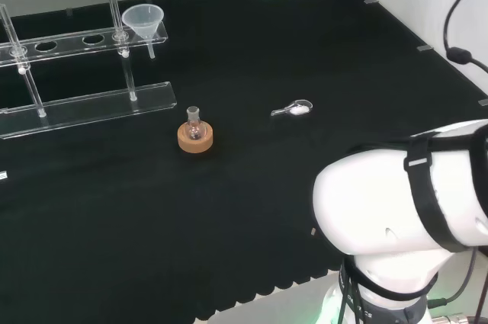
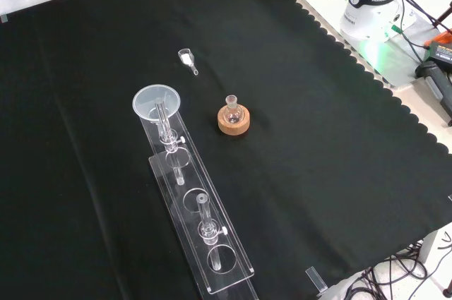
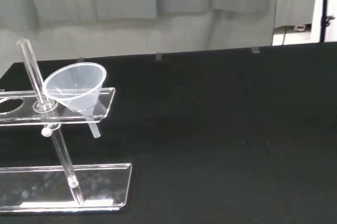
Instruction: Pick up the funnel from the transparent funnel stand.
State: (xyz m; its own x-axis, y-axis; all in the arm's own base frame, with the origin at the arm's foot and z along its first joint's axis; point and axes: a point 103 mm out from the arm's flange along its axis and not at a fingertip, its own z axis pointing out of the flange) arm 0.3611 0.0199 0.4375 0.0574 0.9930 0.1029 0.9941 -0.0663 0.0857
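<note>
Funnel: the clear plastic cone funnel (image 1: 143, 20) sits in the end hole of the transparent acrylic funnel stand (image 1: 84, 103).
Fingers: cannot tell their state.
Nearby: small glass flask on cork ring (image 1: 195, 135).

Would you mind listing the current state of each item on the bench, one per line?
funnel: seated upright in the end hole of the stand, not yet lifted.
transparent funnel stand: upright on the cloth, its other holes unfilled.
small flask: upright on its cork ring, unstoppered.
clear scoop: lying flat on the cloth, something white in its bowl.
</note>
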